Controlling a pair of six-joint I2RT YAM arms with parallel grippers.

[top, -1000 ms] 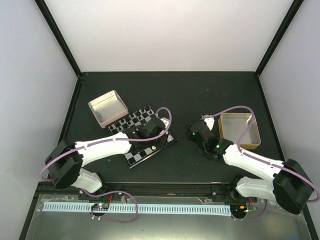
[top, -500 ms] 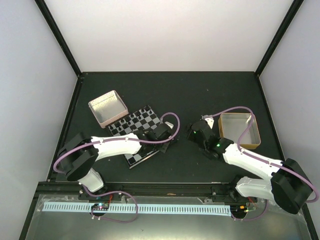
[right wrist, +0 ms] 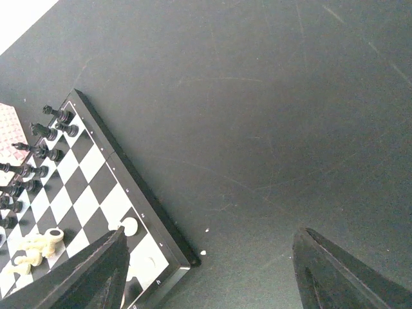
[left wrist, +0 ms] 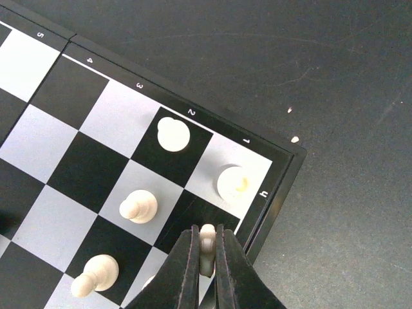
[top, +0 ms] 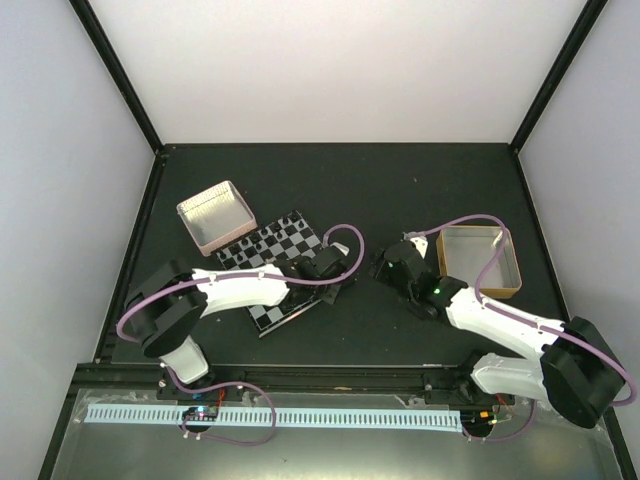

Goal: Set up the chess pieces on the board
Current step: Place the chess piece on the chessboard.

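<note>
Left gripper (left wrist: 207,230) has shifted slightly toward board (left wrist: 77,168) right corner, pinching white piece (left wrist: 207,241) over edge square; placement likely next. Right gripper (right wrist: 209,237) wide, empty, unmoved.

- Bright, even overhead light; the white back wall (top: 340,70) nearly washes out.
- The dark surface (top: 420,180) shows a dull sheen, soft shadows.
- Close up, the left tool (left wrist: 206,235) looks slightly soft, perhaps out of focus.
</note>
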